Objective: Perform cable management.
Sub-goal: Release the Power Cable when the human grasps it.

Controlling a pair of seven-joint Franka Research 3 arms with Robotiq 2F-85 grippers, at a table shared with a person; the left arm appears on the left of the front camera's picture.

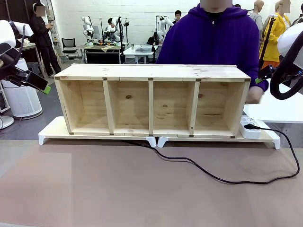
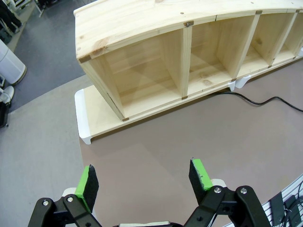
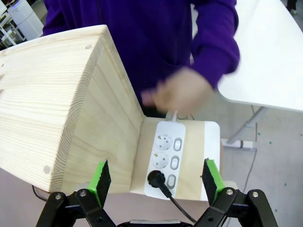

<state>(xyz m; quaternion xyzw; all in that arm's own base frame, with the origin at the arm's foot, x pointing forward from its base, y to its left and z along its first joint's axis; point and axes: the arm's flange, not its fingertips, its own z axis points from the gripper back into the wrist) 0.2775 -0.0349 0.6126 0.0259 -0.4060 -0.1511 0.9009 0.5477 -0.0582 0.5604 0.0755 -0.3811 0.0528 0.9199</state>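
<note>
The cable [image 1: 236, 183] is a thin black cord. Its plug [image 3: 155, 178] sits in the nearest socket of a white power strip [image 3: 165, 156] at the right end of the wooden shelf [image 1: 151, 99]. From there the cord loops right, crosses the brown table and runs under the shelf's front middle. My right gripper [image 3: 156, 180] hangs open above the strip and the plug, holding nothing. My left gripper [image 2: 143, 178] is open over the bare table in front of the shelf's left end, with the cable [image 2: 265, 101] far off to its right.
A person in a purple top stands behind the shelf, with a blurred hand [image 3: 182, 97] just above the far end of the power strip. The shelf rests on white-footed boards [image 1: 52, 132]. A white side table [image 3: 270, 61] stands to the right.
</note>
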